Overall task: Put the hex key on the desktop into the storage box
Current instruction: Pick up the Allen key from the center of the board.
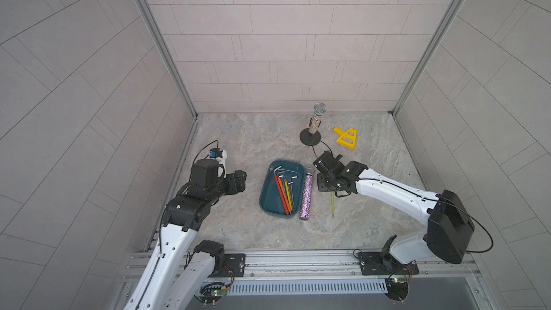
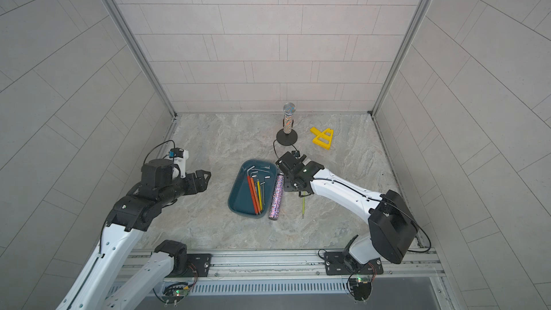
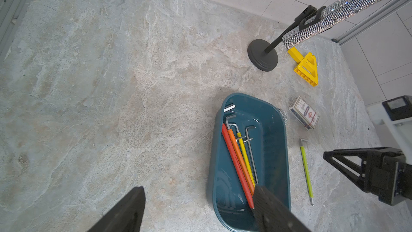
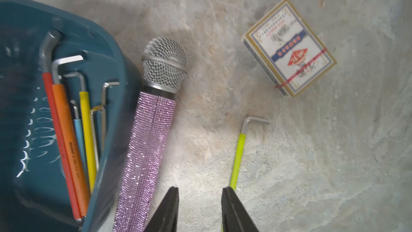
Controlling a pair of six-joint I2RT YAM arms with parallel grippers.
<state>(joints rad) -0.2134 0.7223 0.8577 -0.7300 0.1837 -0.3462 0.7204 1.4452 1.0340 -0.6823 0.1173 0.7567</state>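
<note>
1. Right gripper point(image 4: 199, 189) fills the near edge of its wrist view: two black fingers point(image 4: 169, 206) stand apart with bare tabletop between them, gripping nothing.
2. Just beside one of those fingers lies the hex key with the lime-green sleeve and bare steel bend point(image 4: 237, 152). It is flat on the grey marbled tabletop point(image 1: 238, 138), and its long end runs under that finger's edge; whether they touch cannot be told.
3. On the other side of the fingers lies the purple glittery microphone with a silver mesh head point(image 4: 149, 141), flat and right against the outer wall of the shallow dark teal plastic storage box point(image 4: 107, 152).
4. Inside that box lie several hex keys point(image 4: 66, 141) with red, orange, blue and yellow sleeves, plus bare steel ones. The lime key is outside, on the far side of the microphone from the box point(image 1: 268, 192).
5. Beyond the lime key's bent end sits a small patterned card box point(image 4: 289, 47).
6. Left gripper point(image 3: 199, 188) hangs over the other side of the box, jaws wide apart, nothing between them.
7. Farther back, in a top view, a silver glittery microphone stands upright on a round black stand point(image 1: 316, 120), a yellow plastic triangular piece point(image 1: 346, 138) near it.
</note>
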